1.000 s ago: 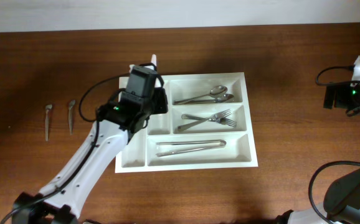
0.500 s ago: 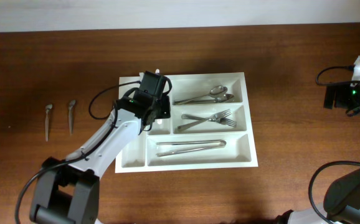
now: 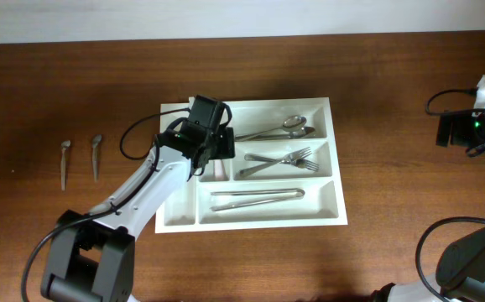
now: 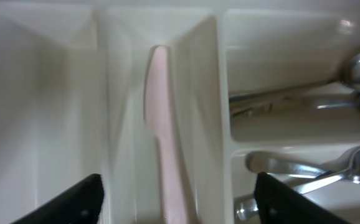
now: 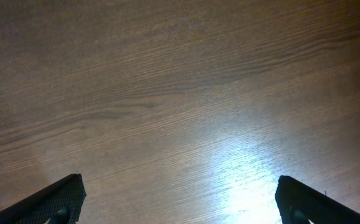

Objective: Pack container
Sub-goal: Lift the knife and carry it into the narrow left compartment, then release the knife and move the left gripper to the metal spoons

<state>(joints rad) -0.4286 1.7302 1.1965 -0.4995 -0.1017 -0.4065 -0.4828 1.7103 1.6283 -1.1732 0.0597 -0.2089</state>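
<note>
The container [image 3: 179, 210], a big white tray, lies mid-table. My left gripper [image 3: 210, 141] hovers low over its two narrow left compartments. In the left wrist view the left gripper [image 4: 179, 194] is open, its dark fingers [image 4: 74, 200] wide apart on either side of a pale plastic knife [image 4: 160, 118]. The knife lies free along one narrow compartment, against the dividing wall [image 4: 198, 93]. My right gripper [image 5: 179, 200] is open over bare wood, holding nothing, far right of the container.
The wide compartments hold spoons [image 3: 278, 128], forks [image 3: 286, 158] and long metal pieces [image 3: 257, 197]. Two small utensils [image 3: 65, 164] [image 3: 96, 156] lie on the table to the left. The right arm [image 3: 469, 128] sits at the table's right edge.
My left arm dipped into the tray's narrow left side, then its jaws opened and let go of the pale knife, which now lies in the compartment. The right arm stayed still.
</note>
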